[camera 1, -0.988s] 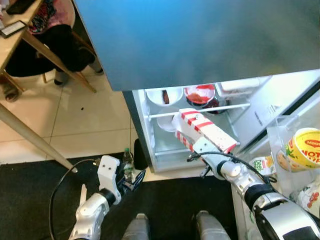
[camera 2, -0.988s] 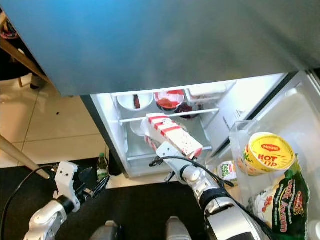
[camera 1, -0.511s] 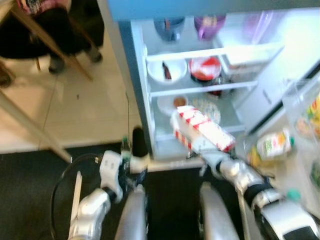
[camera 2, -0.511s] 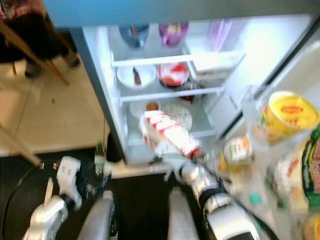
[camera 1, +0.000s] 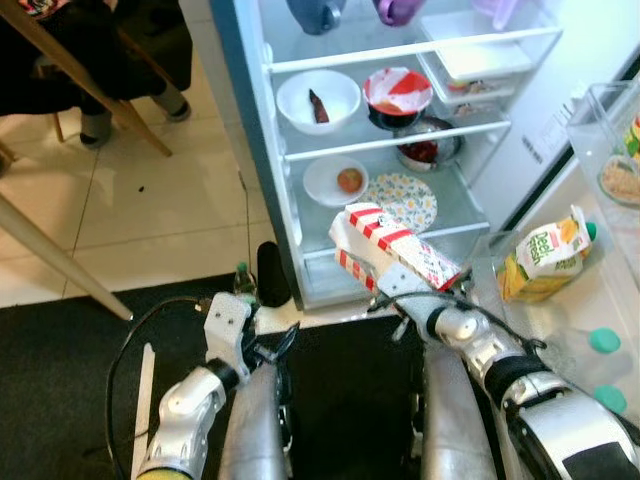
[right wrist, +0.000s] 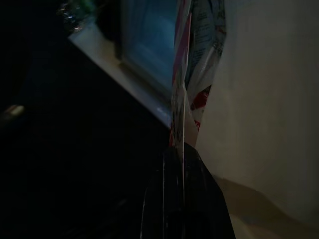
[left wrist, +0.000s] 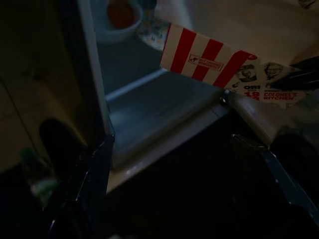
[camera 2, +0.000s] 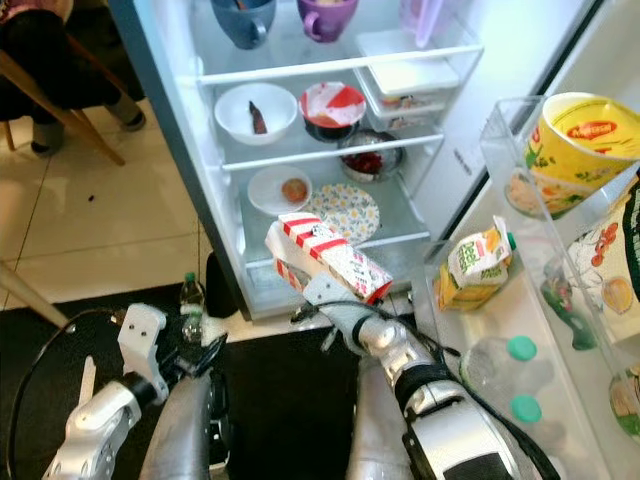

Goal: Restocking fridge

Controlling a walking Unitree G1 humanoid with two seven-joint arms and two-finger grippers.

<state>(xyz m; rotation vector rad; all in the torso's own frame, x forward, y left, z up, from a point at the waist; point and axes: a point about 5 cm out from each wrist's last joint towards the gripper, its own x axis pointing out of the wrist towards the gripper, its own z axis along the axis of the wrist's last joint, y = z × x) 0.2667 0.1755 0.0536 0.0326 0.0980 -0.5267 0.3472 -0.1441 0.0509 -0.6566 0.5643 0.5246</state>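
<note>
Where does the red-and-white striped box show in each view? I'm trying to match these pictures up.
Left eye view: striped box at centre, before the fridge's lowest shelf, held by the right pincer.
Right eye view: just left of centre.
Left wrist view: upper right.
Right wrist view: edge-on, centre top.
Shared landmark: patterned plate behind it.

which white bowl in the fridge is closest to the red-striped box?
The small white bowl holding an orange item, on the lower shelf beside the patterned plate. The larger white bowl sits a shelf higher, further from the red-striped box.

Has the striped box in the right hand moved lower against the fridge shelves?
Yes. The striped box went down from the bowl shelf level to the bottom shelf.
</note>
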